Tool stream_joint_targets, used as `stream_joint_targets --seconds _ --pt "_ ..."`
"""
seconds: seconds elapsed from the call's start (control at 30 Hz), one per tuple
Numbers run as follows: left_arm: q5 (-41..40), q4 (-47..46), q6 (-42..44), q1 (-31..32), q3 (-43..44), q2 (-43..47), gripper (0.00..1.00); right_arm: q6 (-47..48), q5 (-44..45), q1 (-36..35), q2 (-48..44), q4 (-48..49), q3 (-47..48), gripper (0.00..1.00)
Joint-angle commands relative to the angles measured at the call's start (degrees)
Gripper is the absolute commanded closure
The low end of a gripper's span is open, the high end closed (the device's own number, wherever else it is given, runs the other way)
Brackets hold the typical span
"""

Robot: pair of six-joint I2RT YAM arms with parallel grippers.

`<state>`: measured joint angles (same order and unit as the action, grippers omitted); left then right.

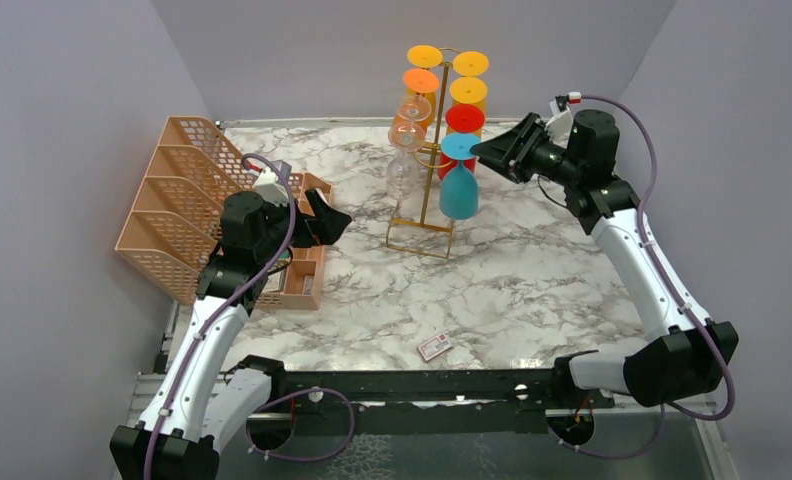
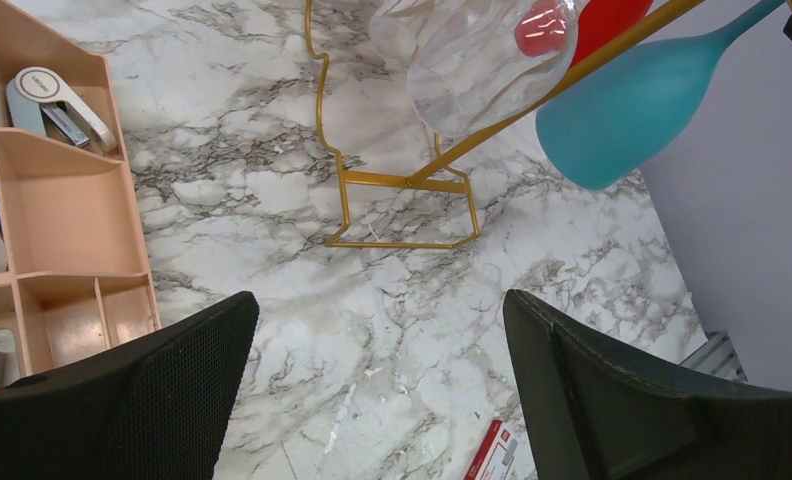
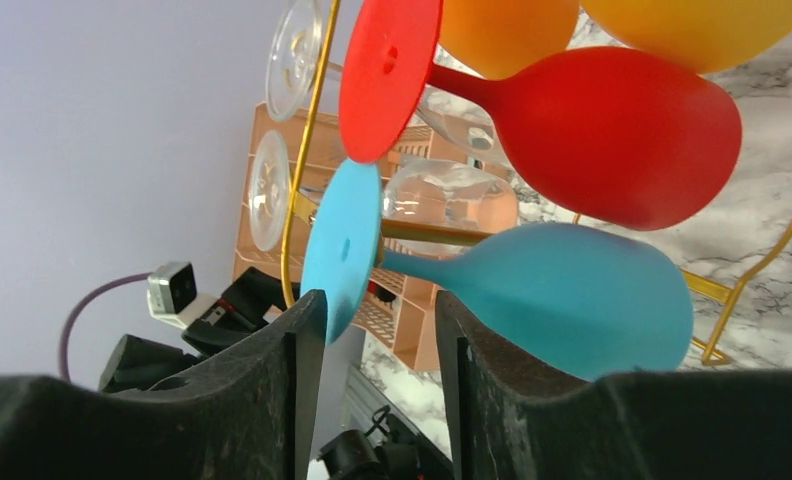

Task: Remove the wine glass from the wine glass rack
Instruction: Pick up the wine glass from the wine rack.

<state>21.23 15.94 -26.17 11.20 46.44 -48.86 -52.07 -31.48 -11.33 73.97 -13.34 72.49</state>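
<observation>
The gold wire wine glass rack (image 1: 424, 215) stands at the back middle of the marble table. Several glasses hang on it upside down: yellow, orange, red, clear and a blue wine glass (image 1: 458, 192). My right gripper (image 1: 484, 152) is closing, level with the blue glass's foot. In the right wrist view, the edge of the blue foot disc (image 3: 342, 250) dips between my fingertips (image 3: 307, 325), and the blue bowl (image 3: 572, 295) lies to the right. My left gripper (image 1: 337, 222) is open and empty, left of the rack. Its view shows the rack base (image 2: 402, 240) and the blue glass (image 2: 632, 110).
A peach mesh file organiser (image 1: 172, 195) stands at the left. A peach compartment tray (image 1: 307, 275) sits beside it and holds a stapler (image 2: 57, 100). A small red and white box (image 1: 434, 346) lies near the front. Grey walls close three sides.
</observation>
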Motion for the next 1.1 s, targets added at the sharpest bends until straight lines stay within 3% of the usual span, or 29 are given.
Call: stream_joint_targets --seconds 0.0,0.23,0.47,1.07 --pt "2.0 -2.0 -0.8 -0.2 0.1 1.1 0.01 -2.0 -2.2 -0.2 1.3 4.1 3.0 0.55" --pt "1.8 -1.8 -1.6 -0.3 -0.4 1.9 0.01 -2.2 -2.5 -0.2 2.1 4.2 3.1 0.75" --pt "1.7 -1.7 -2.1 -0.3 -0.1 2.1 0.01 -2.4 -2.3 -0.2 1.8 3.1 3.4 0.86" --pt "1.8 -1.3 -3.8 -0.3 0.5 0.7 0.01 -4.8 -0.1 -0.2 0.4 2.0 4.3 0.98"
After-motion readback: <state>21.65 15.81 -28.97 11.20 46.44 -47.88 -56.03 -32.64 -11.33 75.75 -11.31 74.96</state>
